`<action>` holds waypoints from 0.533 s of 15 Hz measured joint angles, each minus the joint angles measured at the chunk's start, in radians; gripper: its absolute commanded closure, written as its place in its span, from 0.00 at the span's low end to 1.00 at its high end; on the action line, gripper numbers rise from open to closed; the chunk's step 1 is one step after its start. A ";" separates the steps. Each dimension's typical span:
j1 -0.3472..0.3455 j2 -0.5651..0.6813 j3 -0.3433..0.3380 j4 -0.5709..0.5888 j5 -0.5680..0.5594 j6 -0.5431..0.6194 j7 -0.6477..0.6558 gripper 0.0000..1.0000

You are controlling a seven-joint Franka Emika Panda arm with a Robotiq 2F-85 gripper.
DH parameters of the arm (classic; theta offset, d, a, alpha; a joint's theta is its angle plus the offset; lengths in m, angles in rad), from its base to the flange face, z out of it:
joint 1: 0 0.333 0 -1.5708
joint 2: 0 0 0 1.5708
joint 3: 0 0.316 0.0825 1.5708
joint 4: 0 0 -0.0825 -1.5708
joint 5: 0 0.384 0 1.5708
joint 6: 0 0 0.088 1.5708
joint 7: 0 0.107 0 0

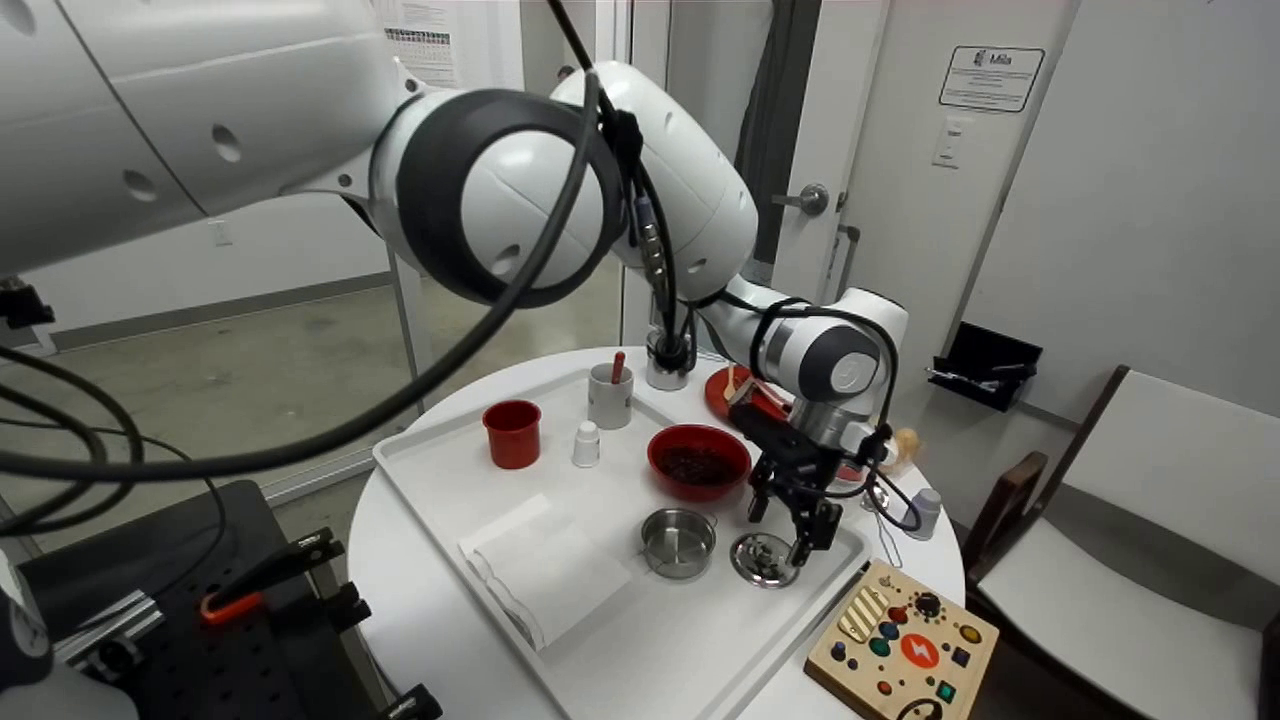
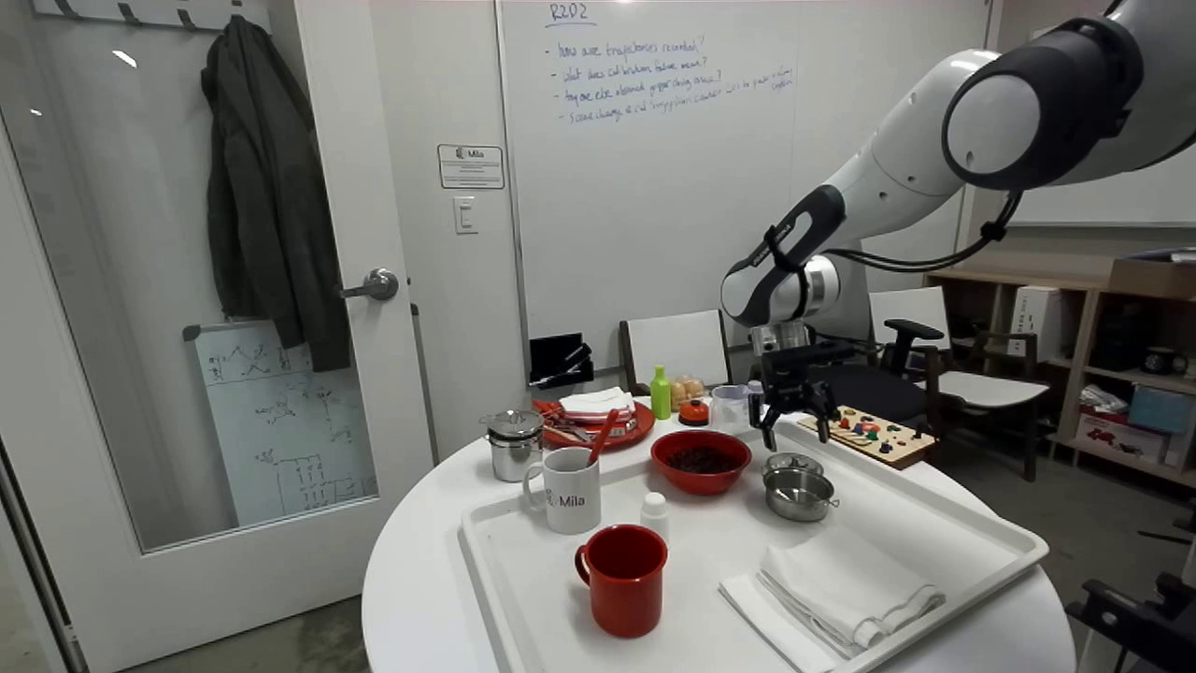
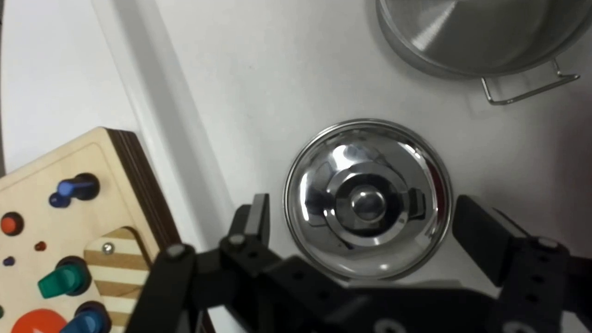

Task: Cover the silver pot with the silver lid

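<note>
Gaping wide and gripping nothing, the black two-fingered pincer point(image 2: 796, 441) is hovering over the round silver metal lid point(image 3: 367, 199) and near the low, round silver metal pot point(image 1: 678, 543).

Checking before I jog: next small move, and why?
Probably lower the open tool slightly, toward the knob of the lid. In the wrist view the knob sits roughly midway between the spread fingers; in an exterior view they appear above the lid, which lies ungripped on the tray beside the pot.
</note>
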 measured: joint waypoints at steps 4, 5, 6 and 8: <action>-0.006 0.032 0.006 0.048 0.001 -0.022 0.000 0.00; -0.008 0.040 0.009 0.060 0.001 -0.026 0.000 0.00; -0.010 0.049 0.011 0.071 0.001 -0.032 0.000 0.00; -0.013 0.064 0.015 0.094 0.001 -0.041 0.000 0.00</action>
